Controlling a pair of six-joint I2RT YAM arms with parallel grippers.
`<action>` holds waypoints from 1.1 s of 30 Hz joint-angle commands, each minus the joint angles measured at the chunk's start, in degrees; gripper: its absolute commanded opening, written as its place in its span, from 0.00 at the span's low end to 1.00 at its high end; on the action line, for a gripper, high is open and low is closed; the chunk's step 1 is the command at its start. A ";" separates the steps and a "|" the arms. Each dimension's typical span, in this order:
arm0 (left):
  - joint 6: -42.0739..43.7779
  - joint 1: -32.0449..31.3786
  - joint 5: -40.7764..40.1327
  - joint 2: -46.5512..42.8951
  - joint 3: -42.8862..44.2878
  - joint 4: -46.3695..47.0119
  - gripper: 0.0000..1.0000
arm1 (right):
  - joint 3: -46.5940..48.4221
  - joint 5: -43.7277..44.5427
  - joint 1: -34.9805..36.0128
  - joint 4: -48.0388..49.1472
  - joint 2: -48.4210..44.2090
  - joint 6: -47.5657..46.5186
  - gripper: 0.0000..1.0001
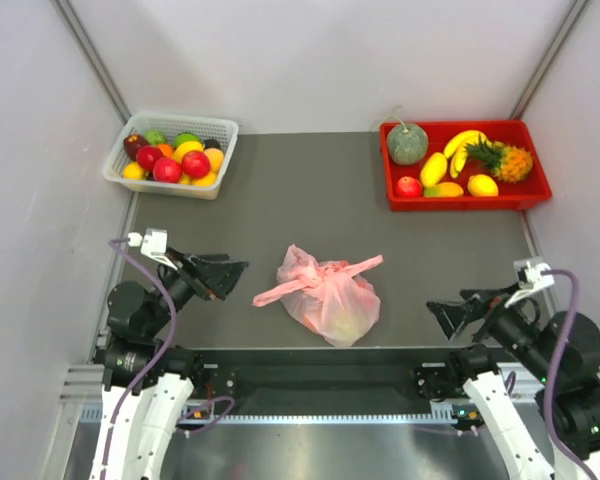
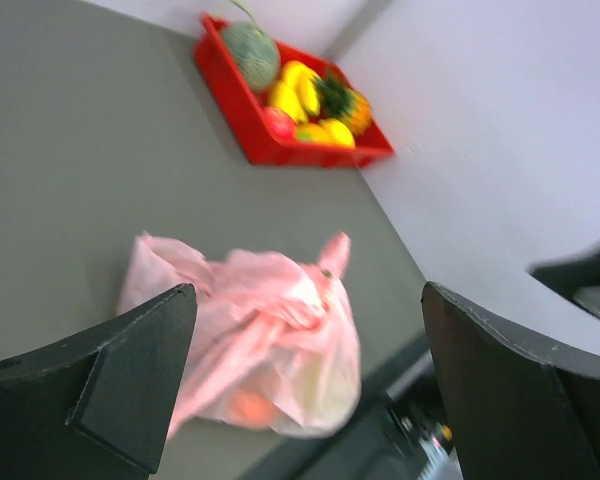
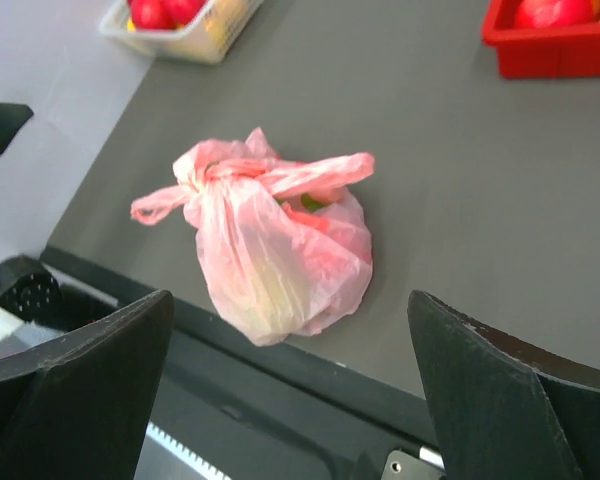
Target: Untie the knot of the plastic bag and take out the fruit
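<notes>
The pink plastic bag [image 1: 330, 298] lies tied near the table's front edge, between the arms. It also shows in the left wrist view [image 2: 270, 350] and the right wrist view [image 3: 280, 250]. Its knot [image 1: 327, 272] sits on top, with one handle end pointing right and one left; the right wrist view shows the knot [image 3: 230, 172] too. Fruit shows dimly through the plastic, orange [image 2: 245, 405] and green [image 3: 315, 202]. My left gripper [image 1: 232, 275] is open and empty, left of the bag. My right gripper [image 1: 448, 312] is open and empty, right of it.
A white basket [image 1: 212, 127] of mixed fruit stands at the back left. A red tray [image 1: 460, 198] at the back right holds a melon, bananas, a pineapple and other fruit. Grey walls close the sides and the back. A black rail runs along the front edge.
</notes>
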 commanded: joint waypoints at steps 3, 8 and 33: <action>-6.20 -3.15 9.10 -3.42 -2.96 3.32 0.99 | -4.86 -16.91 -4.19 6.21 6.27 -4.15 1.00; -5.59 -3.15 11.12 -3.51 -7.10 4.56 0.99 | -6.63 -11.39 -4.64 6.92 14.00 -6.53 1.00; 1.97 -3.15 9.28 3.96 -1.56 -5.90 0.99 | 4.00 39.75 56.96 27.06 58.30 4.98 1.00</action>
